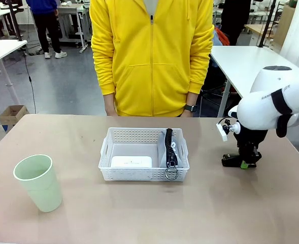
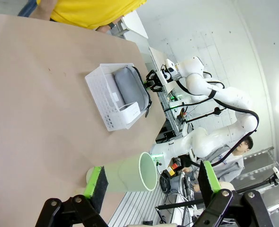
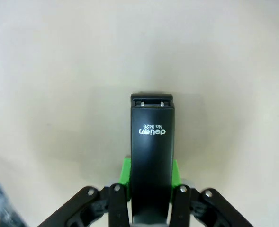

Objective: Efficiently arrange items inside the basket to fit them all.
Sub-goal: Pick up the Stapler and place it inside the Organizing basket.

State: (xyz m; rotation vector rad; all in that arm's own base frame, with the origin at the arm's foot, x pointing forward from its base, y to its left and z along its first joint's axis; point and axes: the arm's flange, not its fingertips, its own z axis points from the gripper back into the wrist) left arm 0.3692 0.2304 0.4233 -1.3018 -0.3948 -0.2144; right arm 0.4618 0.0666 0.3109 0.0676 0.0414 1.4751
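While pinching the black stapler (image 3: 152,142) tight in the right gripper (image 1: 243,163), must go toward 9 o'clock to reach the basket (image 1: 139,174).

In the basket (image 1: 144,134) lie box (image 1: 131,161) and pouch (image 1: 169,147); cup (image 1: 37,182) left, stapler (image 1: 231,161) right.

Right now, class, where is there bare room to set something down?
Bare table between cup and basket, and between basket and stapler. In the basket, only the floor behind the box is free; the pouch crowds its right side.
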